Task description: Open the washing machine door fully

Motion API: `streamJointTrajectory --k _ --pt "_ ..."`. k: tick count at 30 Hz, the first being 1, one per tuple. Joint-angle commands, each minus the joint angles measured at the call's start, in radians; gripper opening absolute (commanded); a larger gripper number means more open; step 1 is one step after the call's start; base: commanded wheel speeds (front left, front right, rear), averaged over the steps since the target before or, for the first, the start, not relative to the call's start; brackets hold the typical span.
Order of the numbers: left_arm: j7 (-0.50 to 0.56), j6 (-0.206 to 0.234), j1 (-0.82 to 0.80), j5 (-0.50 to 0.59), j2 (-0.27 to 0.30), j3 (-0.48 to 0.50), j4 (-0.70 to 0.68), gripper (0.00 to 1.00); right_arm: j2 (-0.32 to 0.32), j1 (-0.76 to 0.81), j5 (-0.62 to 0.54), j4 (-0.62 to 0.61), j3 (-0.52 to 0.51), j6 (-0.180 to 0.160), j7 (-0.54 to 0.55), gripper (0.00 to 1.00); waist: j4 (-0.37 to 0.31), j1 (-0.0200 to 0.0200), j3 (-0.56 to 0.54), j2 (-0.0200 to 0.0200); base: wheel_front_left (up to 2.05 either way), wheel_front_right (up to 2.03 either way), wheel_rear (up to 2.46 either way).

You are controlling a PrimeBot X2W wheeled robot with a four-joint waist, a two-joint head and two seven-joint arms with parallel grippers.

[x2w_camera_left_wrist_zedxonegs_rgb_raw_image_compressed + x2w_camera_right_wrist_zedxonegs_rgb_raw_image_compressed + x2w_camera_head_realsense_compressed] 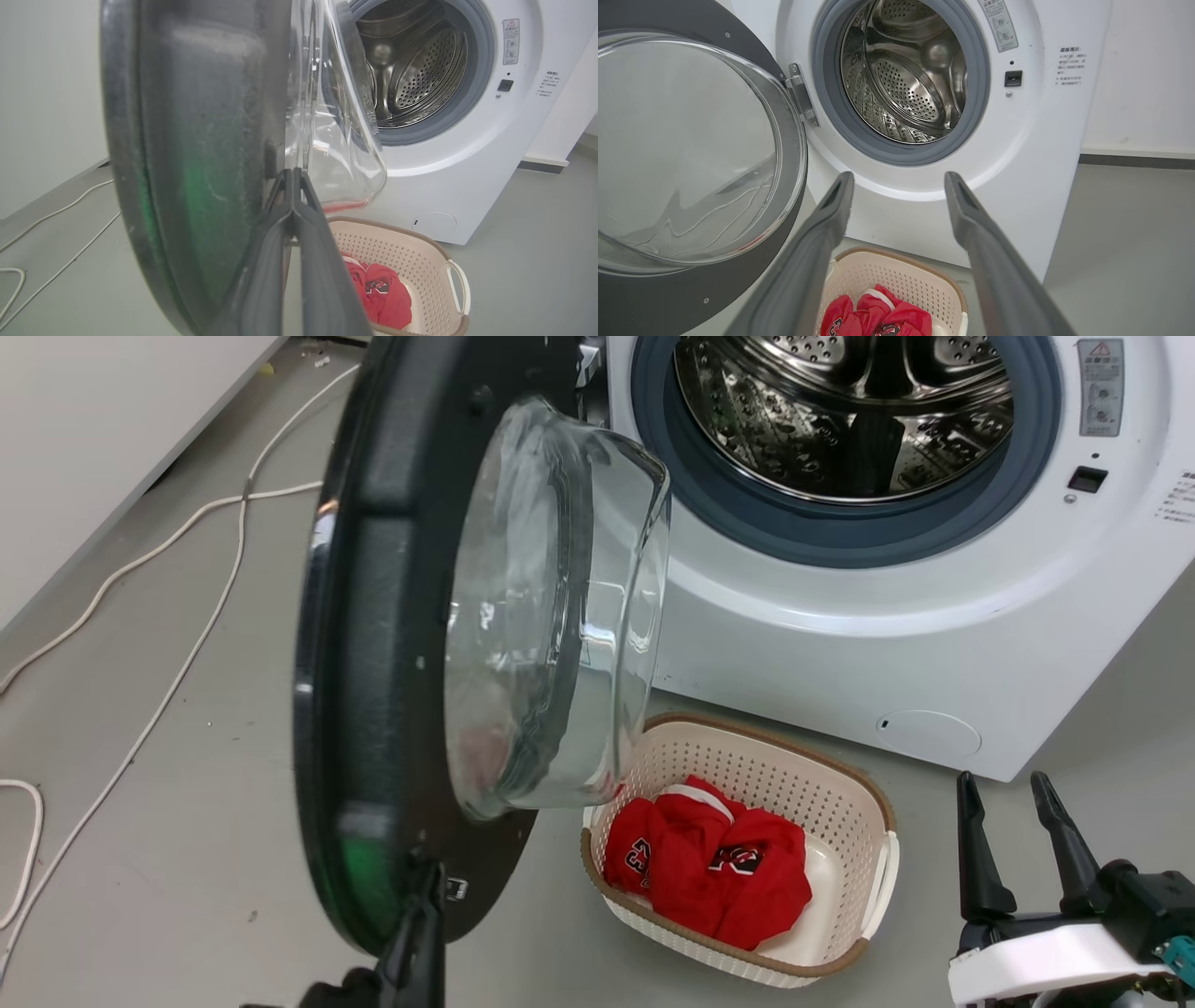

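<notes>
Right, down low the left gripper has its fingers pressed together, tips against the inner rim of the washing machine door. The right gripper hangs with fingers spread, holding nothing. Past it sits a basket of red clothes. The door stands well out from the machine, with the steel drum bare behind.

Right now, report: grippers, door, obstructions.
Left gripper shut, tips on washing machine door, inner side. Right gripper open, clear. Door wide open. Laundry basket close beside it.
</notes>
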Motion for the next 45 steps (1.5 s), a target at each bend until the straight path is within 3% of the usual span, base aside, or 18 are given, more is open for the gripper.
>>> streamJointTrajectory --k 1,8,22,35,45 --pt "-0.003 0.004 -0.033 -0.003 0.005 0.025 0.004 0.00 0.001 -0.014 -0.005 0.000 0.002 0.000 -0.002 1.00 0.003 0.0000 0.007 0.0000 0.00 0.00 0.00" --pt "-0.003 0.002 -0.111 -0.023 0.023 0.167 0.060 0.00 0.001 -0.038 -0.010 0.004 0.019 0.000 -0.002 1.00 -0.017 0.0000 0.043 0.0000 0.00 0.00 0.00" --pt "-0.002 -0.026 -0.281 -0.051 0.131 0.495 0.195 0.00 0.001 -0.073 -0.021 0.005 0.020 0.000 -0.002 1.00 -0.075 0.0000 0.099 0.0000 0.00 0.00 0.00" --pt "-0.002 -0.040 -0.413 -0.028 0.233 0.659 0.367 0.00 0.001 -0.108 -0.021 0.009 0.032 0.000 -0.002 1.00 -0.106 0.0000 0.133 0.0000 0.00 0.00 0.00" --pt "-0.002 -0.050 -0.467 -0.005 0.266 0.714 0.457 0.00 0.001 -0.119 -0.024 0.012 0.035 0.000 -0.002 1.00 -0.136 0.0000 0.138 0.0000 0.00 0.00 0.00"
